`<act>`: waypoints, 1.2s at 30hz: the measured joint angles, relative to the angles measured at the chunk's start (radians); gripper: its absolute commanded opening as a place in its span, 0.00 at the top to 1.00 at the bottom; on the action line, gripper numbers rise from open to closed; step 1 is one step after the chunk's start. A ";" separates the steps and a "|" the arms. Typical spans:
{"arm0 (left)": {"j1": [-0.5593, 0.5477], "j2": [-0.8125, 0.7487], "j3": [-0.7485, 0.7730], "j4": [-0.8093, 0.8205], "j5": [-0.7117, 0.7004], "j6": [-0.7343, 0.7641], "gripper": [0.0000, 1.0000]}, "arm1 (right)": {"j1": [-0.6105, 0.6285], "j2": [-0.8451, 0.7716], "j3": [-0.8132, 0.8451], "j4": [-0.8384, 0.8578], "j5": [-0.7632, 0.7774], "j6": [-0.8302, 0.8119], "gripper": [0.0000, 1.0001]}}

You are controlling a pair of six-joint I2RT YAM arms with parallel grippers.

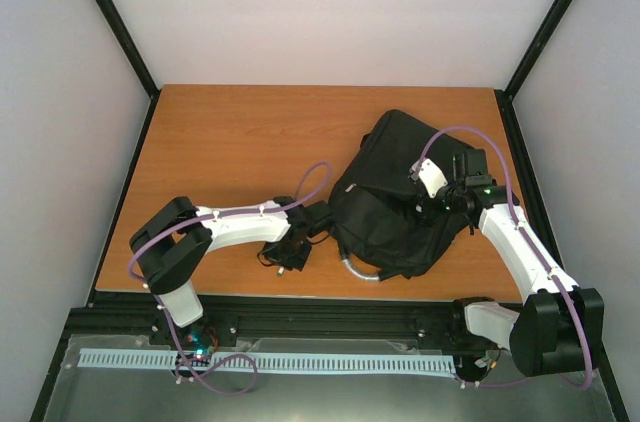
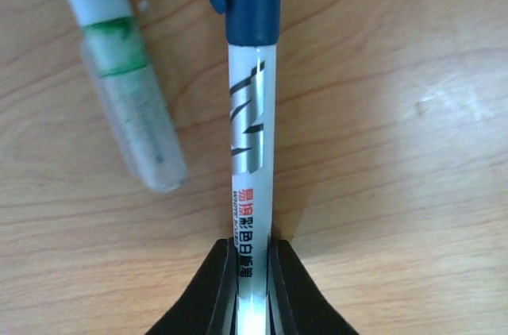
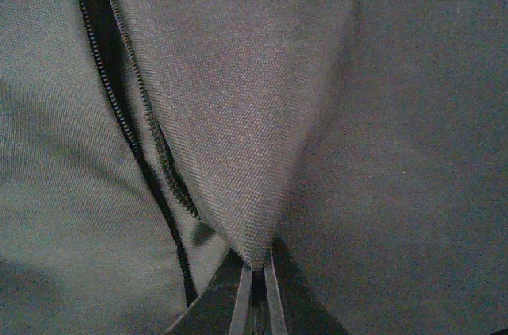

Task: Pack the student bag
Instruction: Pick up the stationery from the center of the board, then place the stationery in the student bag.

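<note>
Left gripper (image 1: 288,260) sits low over the wooden table (image 1: 230,152) in the top view, near the front edge and just left of the student bag (image 1: 395,192); from up here I can't tell how its jaws stand. Bag is a black lump on the right half of the table, with its curved grey handle (image 1: 358,270) poking out toward the near edge. Right gripper (image 1: 434,206) is down on the bag's right side, touching the fabric, with the purple cable (image 1: 455,132) looping above it. Left wrist view: the 2 black fingers (image 2: 213,295) are closed tight on a marker (image 2: 252,152) with a white barrel, red and black print and a dark blue cap, which lies lengthwise away from the camera on the wood. 1 more pen (image 2: 127,89) lies just left of it, angled, not touching; it has a green band and a frosted clear cap. Right wrist view: frame is filled with dark bag fabric, and the jaws are pinched shut on the tip of a pointed fold of cloth. An unzipped zipper (image 3: 131,121) runs down the left side of that fold, with a dark gap showing between its teeth.
</note>
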 measured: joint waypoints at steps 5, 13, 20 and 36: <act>0.000 -0.058 0.013 -0.080 -0.021 0.002 0.99 | 0.000 0.000 0.000 0.000 0.000 0.000 0.97; -0.011 -0.246 0.099 -0.025 0.056 0.035 0.99 | 0.000 0.000 0.000 0.001 0.001 0.000 0.97; -0.018 -0.215 0.149 0.220 0.309 0.094 0.99 | 0.000 -0.005 -0.004 0.006 0.001 0.005 0.97; -0.023 0.224 0.431 0.418 0.459 0.090 0.99 | 0.000 -0.131 -0.040 0.022 -0.012 0.015 0.97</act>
